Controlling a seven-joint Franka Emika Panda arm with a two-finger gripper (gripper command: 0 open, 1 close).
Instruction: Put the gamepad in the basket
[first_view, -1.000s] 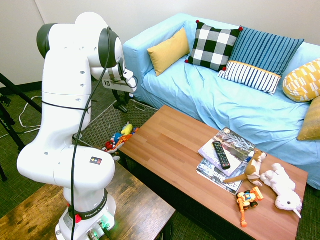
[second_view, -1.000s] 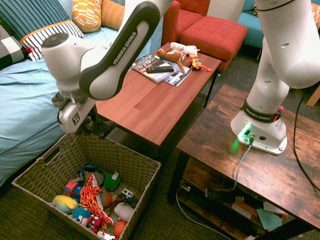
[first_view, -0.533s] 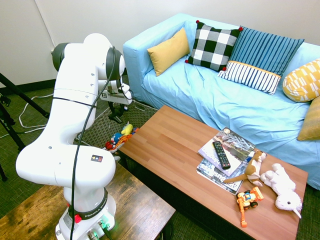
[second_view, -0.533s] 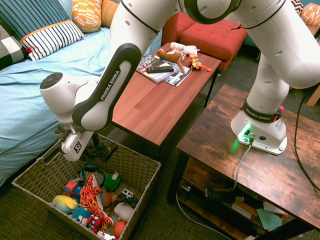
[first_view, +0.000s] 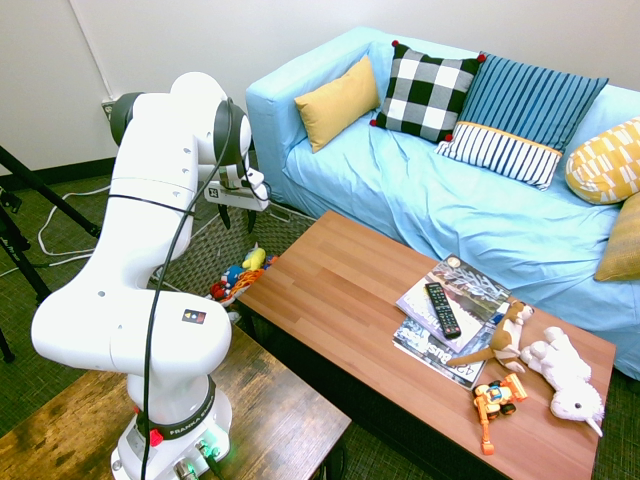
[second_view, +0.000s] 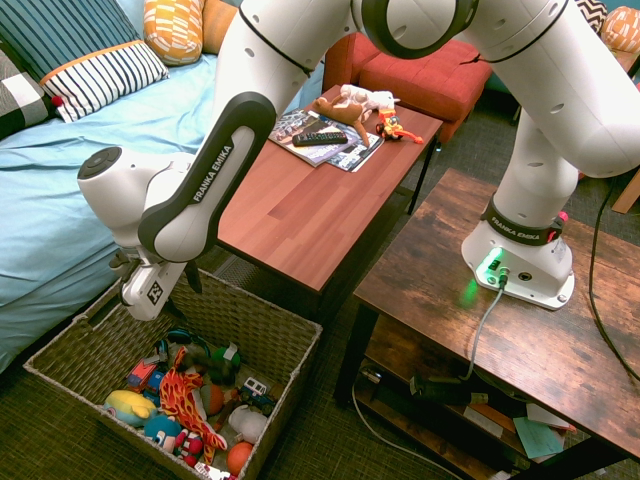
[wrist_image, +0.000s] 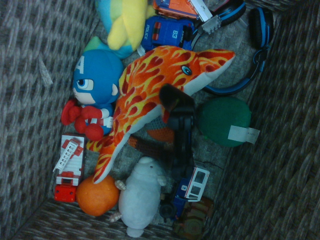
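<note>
Inside the woven wicker basket (second_view: 285, 342), dark curved gamepad (wrist_image: 178, 131), flame-patterned plush (wrist_image: 150, 80).

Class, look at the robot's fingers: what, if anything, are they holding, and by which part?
Nothing is held: the fingers stand open, and the gamepad is clear of them.

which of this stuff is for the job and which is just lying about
For the job:
- gamepad
- basket
- open gripper

Just lying about:
- remote
- magazines
- orange toy vehicle
- white plush
- flame-patterned plush, inside the basket
</note>
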